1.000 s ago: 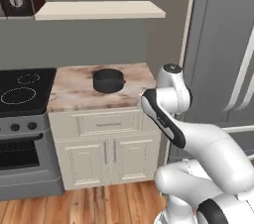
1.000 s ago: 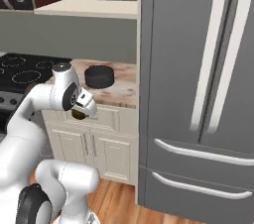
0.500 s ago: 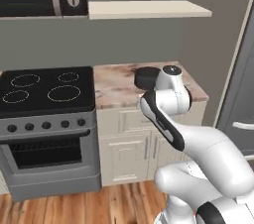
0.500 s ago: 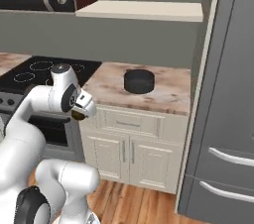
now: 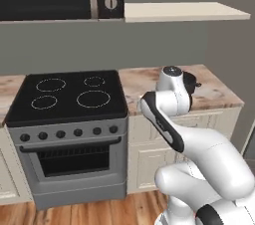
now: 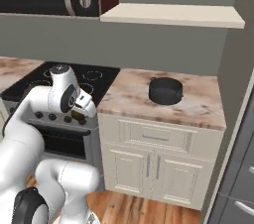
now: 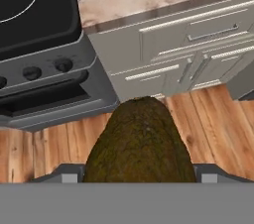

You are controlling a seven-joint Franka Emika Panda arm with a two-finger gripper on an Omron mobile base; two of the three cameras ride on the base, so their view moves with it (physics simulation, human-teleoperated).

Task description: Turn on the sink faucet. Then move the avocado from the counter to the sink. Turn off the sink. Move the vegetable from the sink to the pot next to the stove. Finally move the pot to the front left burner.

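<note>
Beside the stove's (image 6: 74, 82) front edge, the end effector (image 6: 79, 115) grips the avocado (image 7: 140, 143), well apart from the pot (image 6: 165, 90) on the surface (image 6: 198, 104).

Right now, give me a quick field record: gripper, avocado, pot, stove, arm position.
gripper: shut on avocado, held in front of the stove
avocado: between the fingers, above wood floor in the hand view
pot: on counter, right of stove, apart from arm; contents cannot be told
stove: four burner rings bare
arm: folded close to base, hand short of the counter edge
</note>
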